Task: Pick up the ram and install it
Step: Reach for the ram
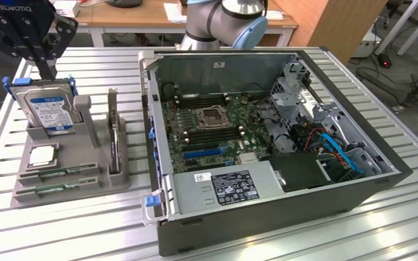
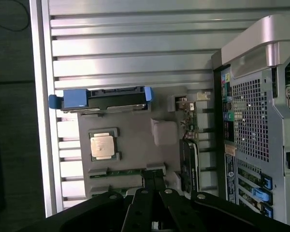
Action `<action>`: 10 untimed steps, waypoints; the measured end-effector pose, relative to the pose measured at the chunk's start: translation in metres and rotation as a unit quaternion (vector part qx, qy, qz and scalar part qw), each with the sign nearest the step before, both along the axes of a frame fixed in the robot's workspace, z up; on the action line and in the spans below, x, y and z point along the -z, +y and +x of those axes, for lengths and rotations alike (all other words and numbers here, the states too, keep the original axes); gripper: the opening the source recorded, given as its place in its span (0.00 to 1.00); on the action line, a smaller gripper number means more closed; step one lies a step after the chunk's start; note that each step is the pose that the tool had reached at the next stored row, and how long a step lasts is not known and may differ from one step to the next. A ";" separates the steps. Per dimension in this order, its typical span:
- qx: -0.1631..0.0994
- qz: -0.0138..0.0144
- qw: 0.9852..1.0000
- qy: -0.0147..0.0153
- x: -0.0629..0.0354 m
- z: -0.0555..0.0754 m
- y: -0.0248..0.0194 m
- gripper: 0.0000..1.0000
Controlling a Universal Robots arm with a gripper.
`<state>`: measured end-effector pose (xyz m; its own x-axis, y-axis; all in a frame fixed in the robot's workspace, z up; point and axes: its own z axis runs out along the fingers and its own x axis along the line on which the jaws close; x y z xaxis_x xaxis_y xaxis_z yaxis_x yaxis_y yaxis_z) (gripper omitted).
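Gripper (image 1: 48,72) up above the grey holder (image 1: 118,179), over its hard-drive end, clenched tight, grasping nothing. In the wrist view, closed fingertips (image 2: 148,181) in line with the holder's ram end. Ram (image 1: 59,173) on its long edge in a slot at the holder's end farthest from the hard drive (image 1: 49,109), untouched; second stick (image 1: 51,188) just beside it, nearer the holder's edge. Processor chip (image 1: 42,156) on the holder between ram and hard drive. Expansion card (image 1: 113,136) upright along the holder's side facing the open computer case (image 1: 303,215).
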<state>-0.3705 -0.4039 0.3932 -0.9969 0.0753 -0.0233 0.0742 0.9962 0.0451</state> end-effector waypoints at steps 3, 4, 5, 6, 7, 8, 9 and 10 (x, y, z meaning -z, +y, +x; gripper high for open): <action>0.000 0.000 1.000 0.000 0.0000 -0.002 -0.0042 0.09; 0.000 0.000 1.000 0.000 0.0000 -0.002 -0.0055 0.09; 0.000 0.000 1.000 0.000 0.0000 -0.003 -0.0069 0.09; 0.000 0.000 1.000 0.000 0.0001 -0.003 -0.0081 0.09; 0.000 0.000 1.000 0.000 0.0000 -0.004 -0.0094 0.09; 0.000 0.000 1.000 0.000 0.0000 -0.004 -0.0107 0.09; 0.000 0.000 1.000 0.000 0.0000 -0.005 -0.0120 0.09; 0.000 0.000 1.000 0.000 0.0000 -0.005 -0.0133 0.09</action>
